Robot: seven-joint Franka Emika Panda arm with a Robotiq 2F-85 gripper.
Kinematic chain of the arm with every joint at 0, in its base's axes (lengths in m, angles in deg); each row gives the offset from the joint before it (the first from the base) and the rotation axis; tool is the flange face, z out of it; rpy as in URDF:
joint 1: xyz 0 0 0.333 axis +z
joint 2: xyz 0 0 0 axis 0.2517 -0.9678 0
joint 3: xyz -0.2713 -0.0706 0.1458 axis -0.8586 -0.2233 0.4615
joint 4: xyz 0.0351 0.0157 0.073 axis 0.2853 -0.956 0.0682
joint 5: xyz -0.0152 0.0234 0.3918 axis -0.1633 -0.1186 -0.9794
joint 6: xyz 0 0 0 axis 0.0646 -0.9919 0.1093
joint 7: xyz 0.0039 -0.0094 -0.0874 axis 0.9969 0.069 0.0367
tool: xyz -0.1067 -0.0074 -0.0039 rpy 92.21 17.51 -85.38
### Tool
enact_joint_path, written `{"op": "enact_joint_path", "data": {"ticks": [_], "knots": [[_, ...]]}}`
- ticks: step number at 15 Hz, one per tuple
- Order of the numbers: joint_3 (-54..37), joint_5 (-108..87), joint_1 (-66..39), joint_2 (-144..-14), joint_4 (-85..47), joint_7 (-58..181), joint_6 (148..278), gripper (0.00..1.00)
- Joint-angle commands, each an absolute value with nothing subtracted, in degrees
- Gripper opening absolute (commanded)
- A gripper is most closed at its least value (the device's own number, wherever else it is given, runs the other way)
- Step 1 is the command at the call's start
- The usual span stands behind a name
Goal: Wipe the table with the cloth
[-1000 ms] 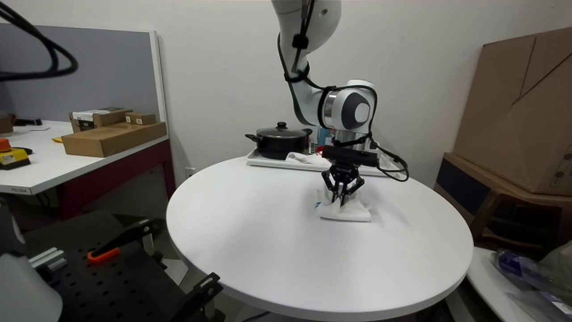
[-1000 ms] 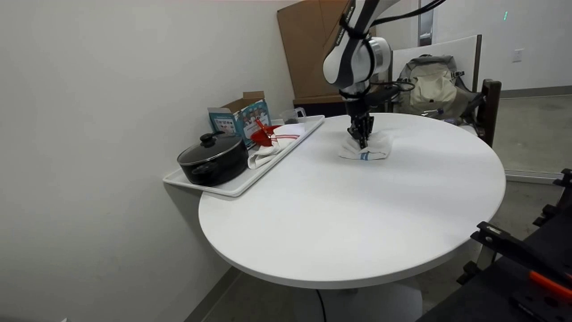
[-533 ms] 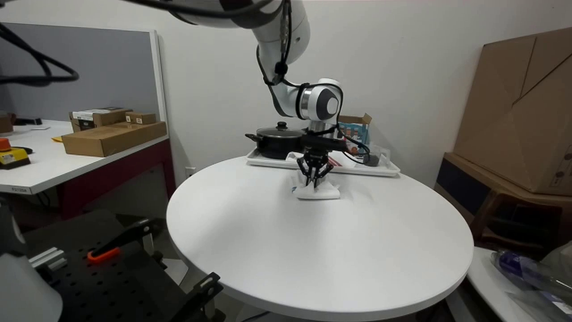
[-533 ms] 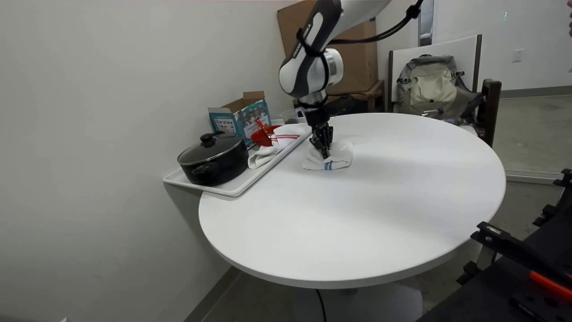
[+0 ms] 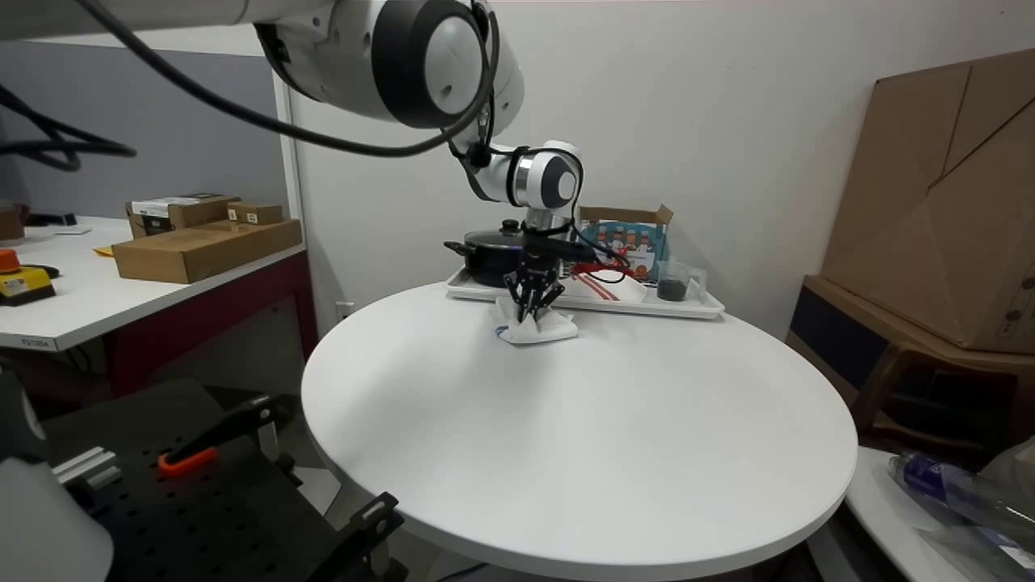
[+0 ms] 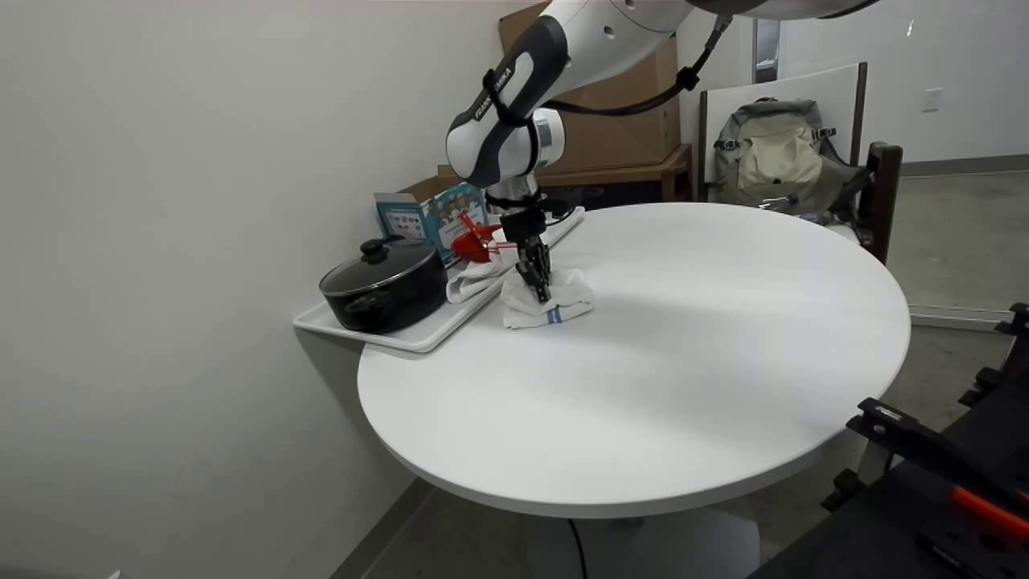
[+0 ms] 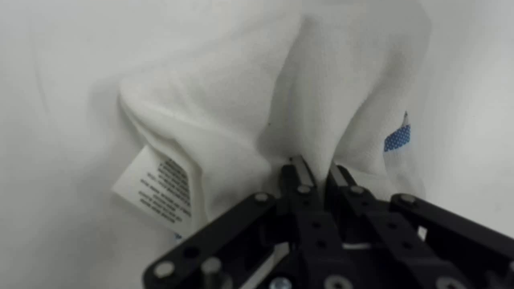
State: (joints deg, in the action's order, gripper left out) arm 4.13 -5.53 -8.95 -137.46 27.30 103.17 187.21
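- A round white table (image 6: 683, 402) spreads beneath me.
- My gripper (image 7: 319, 170) pinches a fold of the cloth (image 7: 241, 104).
- The cloth lies rumpled, just beside the tray (image 6: 438, 328).

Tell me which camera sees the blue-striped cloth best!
The wrist view: the blue-striped cloth looks biggest there, with folds and a printed tag showing, though the pincer covers some. Both exterior views show it small, on the round table near the tray; I can't spot its tag.

Fingers (image 7: 302, 172) downward, close together
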Motion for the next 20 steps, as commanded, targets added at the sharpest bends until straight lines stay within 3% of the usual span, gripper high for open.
{"op": "enact_joint_path", "data": {"ticks": [1,13,20], "knots": [[4.57,-5.15,-8.5,-140.66,32.65,113.72,182.38,0.03],[9.64,1.26,-0.53,-127.54,4.69,129.85,190.68,0.03],[6.39,10.96,-1.79,-118.79,-14.1,131.79,204.66,0.03]]}}
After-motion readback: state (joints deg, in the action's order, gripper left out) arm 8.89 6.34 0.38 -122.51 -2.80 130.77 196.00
